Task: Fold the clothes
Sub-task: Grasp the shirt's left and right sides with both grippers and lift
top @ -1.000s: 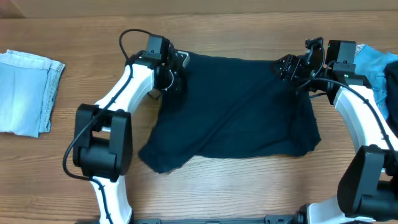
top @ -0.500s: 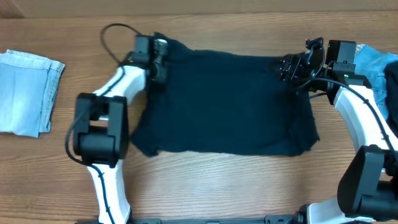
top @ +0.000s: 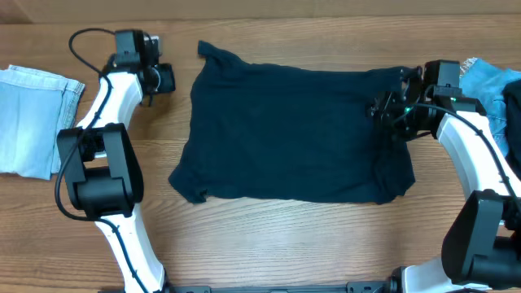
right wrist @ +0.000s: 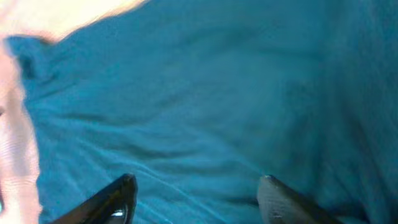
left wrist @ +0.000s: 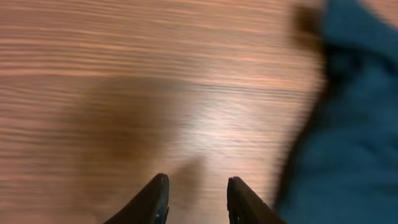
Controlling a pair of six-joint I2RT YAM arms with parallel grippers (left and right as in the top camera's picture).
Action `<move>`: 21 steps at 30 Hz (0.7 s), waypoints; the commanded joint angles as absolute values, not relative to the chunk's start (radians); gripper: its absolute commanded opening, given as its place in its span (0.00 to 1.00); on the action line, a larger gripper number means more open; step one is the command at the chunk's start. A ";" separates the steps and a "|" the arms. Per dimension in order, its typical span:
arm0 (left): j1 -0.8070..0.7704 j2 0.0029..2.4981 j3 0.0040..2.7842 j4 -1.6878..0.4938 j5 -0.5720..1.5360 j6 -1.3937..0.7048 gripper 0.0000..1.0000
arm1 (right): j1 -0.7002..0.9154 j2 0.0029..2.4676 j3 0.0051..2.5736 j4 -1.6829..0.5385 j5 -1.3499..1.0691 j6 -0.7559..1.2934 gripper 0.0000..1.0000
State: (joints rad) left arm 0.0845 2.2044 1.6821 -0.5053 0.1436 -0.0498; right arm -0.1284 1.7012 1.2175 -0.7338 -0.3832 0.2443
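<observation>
Wood-grain table (top: 285, 244) under spread navy garment (top: 293, 130).

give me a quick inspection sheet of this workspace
surface: wooden table, bare wood around the cloth
job's things: dark navy garment spread mid-table; pale blue denim piece folded at the left edge; brighter blue piece at the right edge, partly behind the arm
clutter: nothing seen
grippers: left gripper open over bare wood beside the garment, holding nothing; right gripper open, jaws apart over the navy fabric
cables: black cable loop at the left arm; black cable along the right arm
surroundings: nothing seen
</observation>
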 commanded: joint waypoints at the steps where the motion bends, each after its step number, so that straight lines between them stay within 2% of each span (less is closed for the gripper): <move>1: 0.011 2.118 1.748 -0.633 0.319 -0.003 0.36 | -0.123 1.708 1.229 -0.757 -0.266 0.265 0.36; 4: -0.087 2.122 1.737 -0.754 0.315 0.073 0.34 | -0.103 1.742 1.208 -0.750 -0.347 0.262 0.14; 5: -0.122 2.122 1.728 -0.786 0.305 0.094 0.33 | -0.091 1.752 1.195 -0.758 -0.345 0.262 0.12; 9: -0.239 2.122 1.678 -0.847 0.273 0.132 0.33 | -0.033 1.806 1.135 -0.748 -0.340 0.278 0.09; 12: -0.286 2.122 1.594 -0.792 0.195 0.131 0.34 | 0.008 1.826 1.079 -0.649 -0.331 0.307 0.09; 21: -0.284 2.122 1.424 -0.604 0.182 0.097 0.35 | 0.039 1.907 1.019 -0.534 -0.198 0.372 0.08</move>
